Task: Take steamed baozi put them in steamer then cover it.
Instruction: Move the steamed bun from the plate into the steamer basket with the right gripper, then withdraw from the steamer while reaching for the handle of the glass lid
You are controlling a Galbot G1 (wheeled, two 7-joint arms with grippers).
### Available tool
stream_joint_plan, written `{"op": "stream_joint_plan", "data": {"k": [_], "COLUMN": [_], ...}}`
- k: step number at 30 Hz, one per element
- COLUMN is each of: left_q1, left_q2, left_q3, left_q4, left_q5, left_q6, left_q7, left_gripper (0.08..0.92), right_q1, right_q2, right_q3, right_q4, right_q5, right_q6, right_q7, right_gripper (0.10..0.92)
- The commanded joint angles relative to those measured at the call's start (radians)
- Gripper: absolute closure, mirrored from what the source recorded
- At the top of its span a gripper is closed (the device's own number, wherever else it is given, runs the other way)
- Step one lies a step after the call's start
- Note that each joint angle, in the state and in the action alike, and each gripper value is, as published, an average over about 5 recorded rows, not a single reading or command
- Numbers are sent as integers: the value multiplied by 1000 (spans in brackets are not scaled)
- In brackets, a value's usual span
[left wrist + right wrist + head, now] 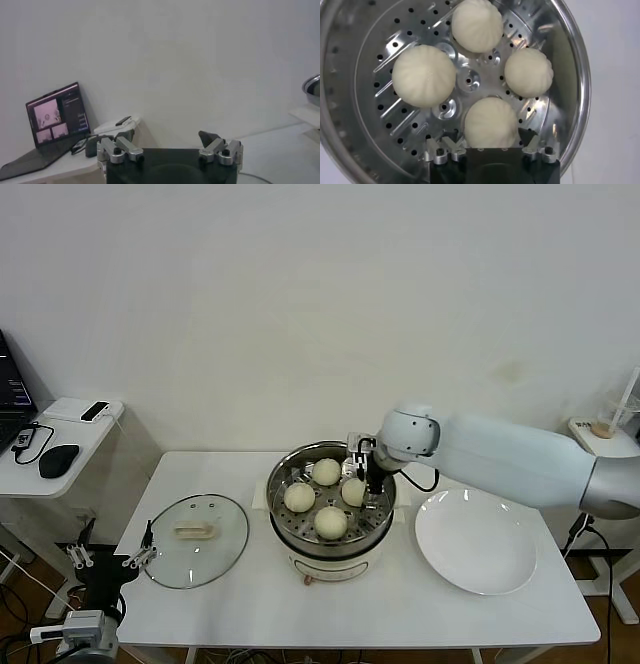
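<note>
Steamed baozi [330,522], four smooth cream-white buns, sit on the perforated steel tray inside the steamer [300,562], a shiny round pot on a cream-white base at the middle of a white table [400,609]. The buns form a loose ring around the tray's centre, near one another but mostly apart. From the right side a white arm reaches over the pot, and the right gripper [372,496] hangs just above the bun on the right side of the tray. In the right wrist view its fingers [540,148] stand spread to either side of that bun, released and holding nothing. The cover [195,540], a clear glass lid with a metal rim and a cream-white handle, lies flat on the table to the left of the steamer, apart from it. A flat white plate [478,546] rests on the table to the right of the steamer. The left gripper [110,562] waits raised beside the table's left edge, near the lid, its fingers [122,147] spread wide and empty.
</note>
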Motion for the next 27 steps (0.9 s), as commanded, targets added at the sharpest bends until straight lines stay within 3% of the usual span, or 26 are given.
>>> {"op": "stream_joint_plan", "data": {"k": [1, 5, 9, 17, 21, 27], "left_q1": [-4, -7, -14, -23, -26, -29], "left_q2": [0, 1, 0, -2, -2, -4], "left_q3": [6, 11, 13, 27, 28, 38], "left_q4": [4, 10, 18, 31, 43, 63], "left_q5": [1, 1, 1, 9, 8, 21], "left_q6": [1, 1, 0, 3, 0, -19], "left_q7": [1, 0, 0, 5, 6, 14], "left_gripper": [177, 177, 177, 177, 177, 177], "right_q1": [47, 47, -58, -770, -1224, -1651], "right_q2": [-76, -155, -272, -445, -362, -38], "right_q3": [46, 92, 226, 926, 1372, 1850], "right_q4": [90, 174, 278, 461, 508, 537], "right_q5": [23, 53, 135, 160, 40, -129], "right_q6": [-1, 9, 51, 286, 430, 619], "right_q7": [-27, 3, 200, 598, 660, 648], "right_gripper": [204, 202, 203, 203, 203, 203]}}
